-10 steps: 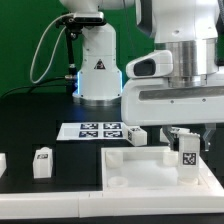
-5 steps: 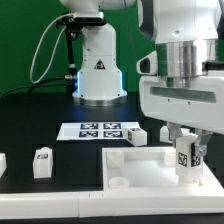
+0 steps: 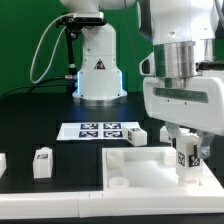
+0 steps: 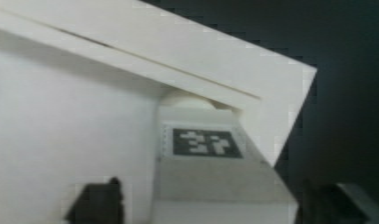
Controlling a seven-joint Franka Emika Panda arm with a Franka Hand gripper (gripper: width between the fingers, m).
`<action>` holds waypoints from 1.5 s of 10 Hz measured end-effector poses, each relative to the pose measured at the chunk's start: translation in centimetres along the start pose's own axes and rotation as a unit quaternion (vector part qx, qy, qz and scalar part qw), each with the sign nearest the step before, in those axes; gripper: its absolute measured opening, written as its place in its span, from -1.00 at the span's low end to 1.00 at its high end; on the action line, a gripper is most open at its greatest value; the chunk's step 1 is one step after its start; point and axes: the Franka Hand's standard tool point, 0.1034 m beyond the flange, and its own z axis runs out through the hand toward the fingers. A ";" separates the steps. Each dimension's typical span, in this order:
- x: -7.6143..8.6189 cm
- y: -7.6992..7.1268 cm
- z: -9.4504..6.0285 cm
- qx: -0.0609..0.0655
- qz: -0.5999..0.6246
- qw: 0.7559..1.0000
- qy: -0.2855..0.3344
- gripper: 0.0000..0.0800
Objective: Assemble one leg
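The leg (image 3: 186,160) stood upright by itself, the gripper's fingers open around it, with a code tag facing the exterior camera. The leg sat over the near right corner of the panel (image 3: 140,172), inside the raised rim. The wrist view agreed: fingers (image 4: 101,203) on either side of the leg (image 4: 207,150), and the panel (image 4: 79,120) corner right beyond it. My read was that pickup and transport were done and the leg was at its mounting spot. I couldn't tell whether the peg was seated, since the lower end was hidden in both views. Likely left to do: seat or twist it home. Three spare legs lay loose on the counter (image 3: 30,115): one (image 3: 42,162) left of the panel, one (image 3: 135,135) just beside the right end of the marker board (image 3: 98,130) and one behind the gripper. A white piece cut by the left edge may have been a fourth. The counter was matte black and otherwise uncluttered. The arm's white base (image 3: 97,70) stood at the far side with a blue glow at its foot and a cable looping to its left. Behind it was a plain green backdrop.
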 end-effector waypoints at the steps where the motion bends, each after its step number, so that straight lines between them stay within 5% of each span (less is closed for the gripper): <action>1: -0.1 -0.1 -0.1 -0.005 -0.090 0.996 -0.002 0.53; 3: -0.8 -0.2 0.0 -0.012 -0.261 0.965 0.002 0.59; 6: -0.4 -0.1 -0.1 -0.013 -0.353 0.936 0.002 0.62; 8: -0.1 -0.6 -0.4 -0.024 -0.533 0.846 0.009 0.62; 9: -0.2 -0.6 -0.4 -0.026 -0.568 0.823 0.005 0.62; 10: -0.2 -0.5 -0.4 -0.025 -0.551 0.834 0.005 0.62; 13: -0.2 -0.5 -0.4 -0.026 -0.523 0.852 0.006 -0.29; 15: -0.1 -0.5 -0.3 -0.025 -0.458 0.888 0.009 -0.29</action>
